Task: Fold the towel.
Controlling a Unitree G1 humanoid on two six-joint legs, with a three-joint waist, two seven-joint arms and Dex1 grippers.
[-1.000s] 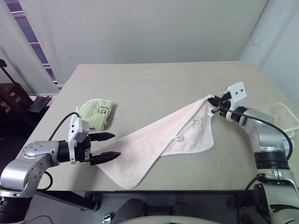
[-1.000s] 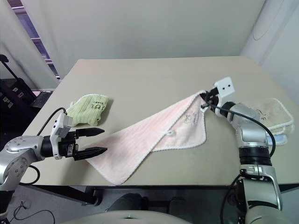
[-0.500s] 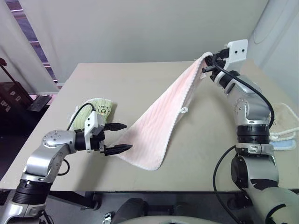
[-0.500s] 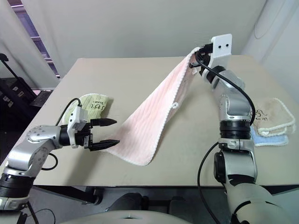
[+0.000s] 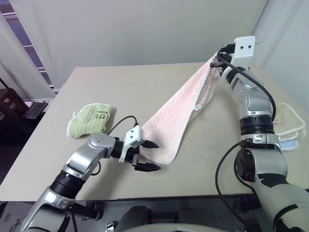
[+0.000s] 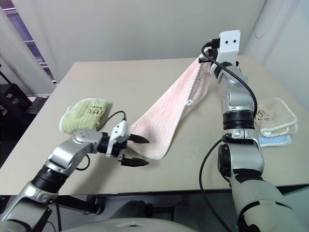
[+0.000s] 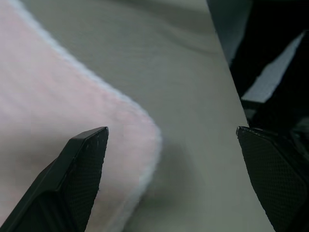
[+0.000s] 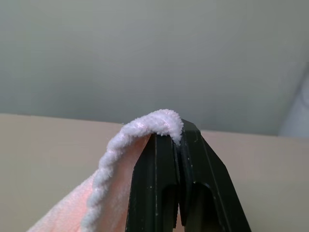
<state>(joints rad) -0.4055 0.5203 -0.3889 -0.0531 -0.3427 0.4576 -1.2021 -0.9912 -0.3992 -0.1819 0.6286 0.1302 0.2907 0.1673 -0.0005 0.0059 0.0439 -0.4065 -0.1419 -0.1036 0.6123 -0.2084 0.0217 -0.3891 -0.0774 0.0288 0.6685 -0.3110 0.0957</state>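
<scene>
Fingers of the left gripper [image 5: 146,155] are spread wide at the low corner of the pale pink ribbed terry towel [image 5: 176,116], which lies on the beige tabletop [image 5: 145,87]; in the left wrist view that corner [image 7: 145,140] sits between the two black fingertips [image 7: 89,145], nearer one of them, not yet pinched. The right gripper [image 8: 174,140] is clamped on the opposite corner, held high at the far side. The towel's long axis is stretched as a slope between the two grippers. The left arm is judged nearer the free corner. Counted: one pink towel, one green ribbed folded cloth [image 5: 91,118], one beige-and-blue stack [image 6: 275,118], two grippers.
</scene>
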